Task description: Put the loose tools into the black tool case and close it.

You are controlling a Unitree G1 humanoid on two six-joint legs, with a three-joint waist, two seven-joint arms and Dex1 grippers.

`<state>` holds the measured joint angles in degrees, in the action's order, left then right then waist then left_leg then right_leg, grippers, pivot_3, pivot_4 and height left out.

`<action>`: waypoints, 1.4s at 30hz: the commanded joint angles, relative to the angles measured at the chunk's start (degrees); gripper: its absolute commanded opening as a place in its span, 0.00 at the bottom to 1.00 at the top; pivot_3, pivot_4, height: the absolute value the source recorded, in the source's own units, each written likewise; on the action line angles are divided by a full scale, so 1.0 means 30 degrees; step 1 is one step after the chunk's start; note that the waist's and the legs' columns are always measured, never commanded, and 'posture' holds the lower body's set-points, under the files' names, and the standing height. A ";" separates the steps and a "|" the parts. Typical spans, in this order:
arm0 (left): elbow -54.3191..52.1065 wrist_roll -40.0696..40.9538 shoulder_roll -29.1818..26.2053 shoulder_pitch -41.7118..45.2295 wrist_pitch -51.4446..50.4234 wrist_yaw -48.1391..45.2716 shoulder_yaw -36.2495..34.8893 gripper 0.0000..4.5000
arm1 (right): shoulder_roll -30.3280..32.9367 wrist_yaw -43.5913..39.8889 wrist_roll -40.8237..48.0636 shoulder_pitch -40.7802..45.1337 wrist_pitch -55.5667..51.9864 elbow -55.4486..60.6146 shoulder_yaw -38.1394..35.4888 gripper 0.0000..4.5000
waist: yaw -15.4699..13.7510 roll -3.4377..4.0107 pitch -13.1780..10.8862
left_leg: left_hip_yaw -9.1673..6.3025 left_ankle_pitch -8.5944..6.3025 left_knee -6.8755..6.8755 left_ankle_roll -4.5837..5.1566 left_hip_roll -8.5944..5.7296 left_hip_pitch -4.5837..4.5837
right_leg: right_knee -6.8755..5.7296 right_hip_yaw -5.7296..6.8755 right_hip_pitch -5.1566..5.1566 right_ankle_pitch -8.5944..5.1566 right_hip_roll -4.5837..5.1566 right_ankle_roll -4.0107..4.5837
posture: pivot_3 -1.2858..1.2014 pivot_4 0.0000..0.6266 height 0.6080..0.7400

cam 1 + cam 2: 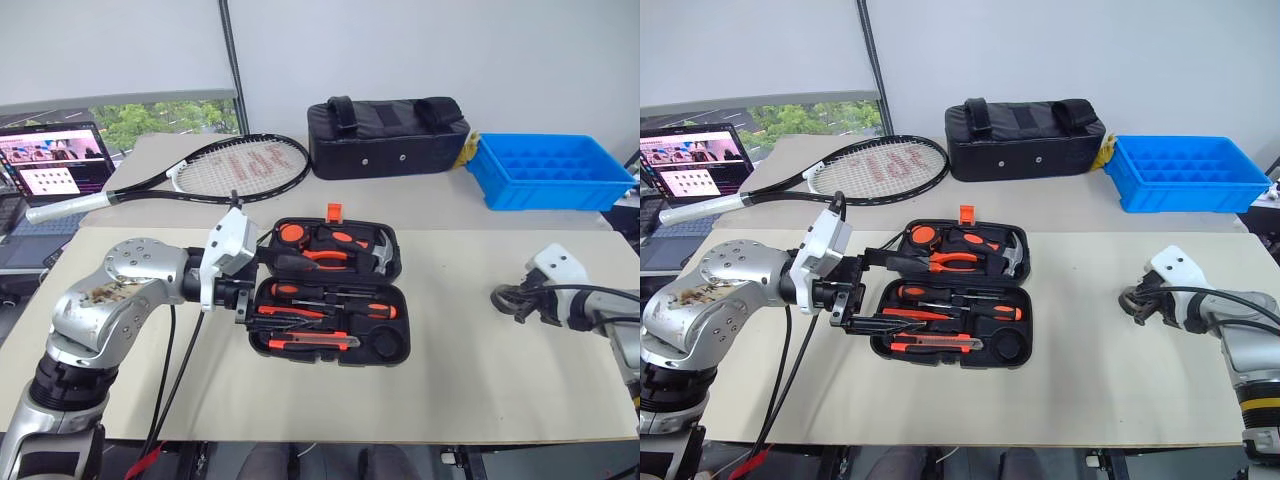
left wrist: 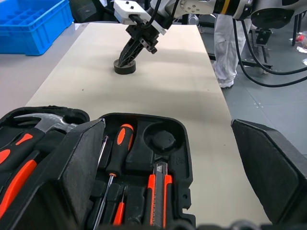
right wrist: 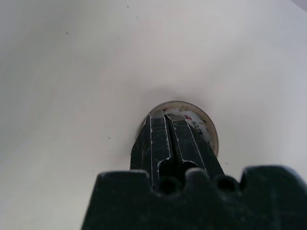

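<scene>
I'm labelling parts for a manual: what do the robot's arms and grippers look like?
Both arms are silver-grey metal with rounded joint housings and loose black cables. Each wrist carries a white block. The left gripper and right gripper have two black fingers.

Probably a robot lab or office: pale worktables (image 1: 480,340) against plain white walls, a laptop (image 1: 50,165) at one side, cabled equipment stands on a grey floor (image 2: 268,96), a window (image 1: 150,118) behind.
</scene>
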<state>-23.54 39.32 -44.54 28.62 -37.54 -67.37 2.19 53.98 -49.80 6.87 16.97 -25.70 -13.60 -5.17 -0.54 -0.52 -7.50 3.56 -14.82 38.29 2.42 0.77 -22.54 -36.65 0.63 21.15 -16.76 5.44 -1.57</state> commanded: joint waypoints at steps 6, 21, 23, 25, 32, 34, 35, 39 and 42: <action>-0.0133 -0.0097 -0.0004 0.0171 0.0506 -0.0192 -0.0046 1.00 | 0.0453 0.0081 0.0434 -0.0188 -0.0943 0.0785 -0.0928 0.41 | -0.0004 0.0000 0.0000 | 0.0002 0.0000 0.0000 0.0000 -0.0001 0.0000 | 0.0000 -0.0004 0.0000 0.0000 0.0002 0.0000 | 0.52 0.24 0.92; -0.0052 -0.0281 0.0050 0.0263 0.0631 -0.0343 0.0072 1.00 | -0.0270 0.0215 0.2760 -0.0305 -0.3557 0.2492 -0.2263 0.41 | 0.0007 0.0000 0.0000 | 0.0004 0.0000 0.0000 0.0000 0.0001 0.0000 | -0.0003 -0.0011 0.0002 0.0000 -0.0005 0.0000 | 0.52 0.24 0.92; -0.0083 -0.0263 0.0012 0.0224 0.0614 -0.0359 0.0063 1.00 | -0.0218 0.0128 0.2849 -0.0288 -0.3610 0.2619 -0.2187 0.41 | 0.0005 0.0001 0.0000 | 0.0005 0.0000 0.0000 0.0000 0.0001 0.0000 | -0.0003 -0.0012 0.0002 0.0000 -0.0004 0.0000 | 0.52 0.24 0.92; -0.0125 -0.0257 -0.0012 0.0176 0.0603 -0.0368 0.0067 1.00 | -0.0128 0.0018 0.2776 -0.0488 -0.3655 0.2714 -0.1940 0.41 | 0.0004 0.0000 0.0000 | 0.0005 0.0000 0.0000 0.0000 0.0000 0.0000 | -0.0003 -0.0013 0.0002 0.0000 -0.0004 0.0000 | 0.52 0.24 0.92; -0.0277 -0.0075 -0.0006 0.0129 0.0438 -0.0244 -0.0057 1.00 | -0.0126 0.0230 0.2114 -0.0922 -0.3735 0.2337 -0.1262 0.41 | 0.0002 0.0000 0.0000 | 0.0006 0.0000 0.0000 0.0000 0.0000 0.0000 | -0.0003 -0.0012 0.0002 0.0000 -0.0004 0.0000 | 0.52 0.24 0.92; -0.0268 -0.0079 -0.0027 0.0112 0.0444 -0.0253 -0.0067 1.00 | -0.0199 0.0202 0.2129 -0.0837 -0.3710 0.2229 -0.1235 0.36 | 0.0005 0.0001 0.0000 | 0.0005 0.0000 0.0000 0.0000 0.0000 0.0000 | -0.0003 -0.0012 0.0002 0.0000 -0.0006 0.0000 | 0.52 0.24 0.92; -0.0271 -0.0090 -0.0039 0.0098 0.0455 -0.0262 -0.0065 1.00 | -0.0221 0.0178 0.2125 -0.0789 -0.3657 0.2215 -0.1219 0.30 | 0.0005 0.0001 -0.0001 | 0.0006 0.0000 0.0000 0.0000 0.0000 0.0000 | -0.0003 -0.0012 0.0003 0.0000 -0.0006 0.0000 | 0.52 0.24 0.92; -0.0289 -0.0108 -0.0035 0.0046 0.0464 -0.0230 -0.0065 1.00 | -0.0237 0.0107 0.2155 -0.0565 -0.3481 0.2186 -0.1125 0.04 | 0.0013 0.0000 0.0000 | 0.0006 0.0000 0.0000 0.0000 0.0001 0.0000 | -0.0004 -0.0014 0.0006 0.0000 -0.0010 0.0000 | 0.52 0.24 0.92; -0.0321 -0.0137 -0.0045 -0.0056 0.0491 -0.0219 -0.0058 1.00 | -0.0232 -0.0021 0.2195 -0.0508 -0.3308 0.2203 -0.1101 0.01 | 0.0005 0.0001 -0.0001 | 0.0006 0.0001 0.0000 0.0000 0.0000 0.0000 | -0.0004 -0.0015 0.0006 0.0000 -0.0010 0.0000 | 0.52 0.24 0.92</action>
<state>-23.12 38.43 -44.42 28.55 -37.17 -68.14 3.26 52.55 -49.66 13.54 14.54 -36.90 -7.40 -7.55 -0.52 -0.52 -7.50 3.58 -14.82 38.29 2.42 0.77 -22.54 -36.66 0.59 21.17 -16.76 5.41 -1.57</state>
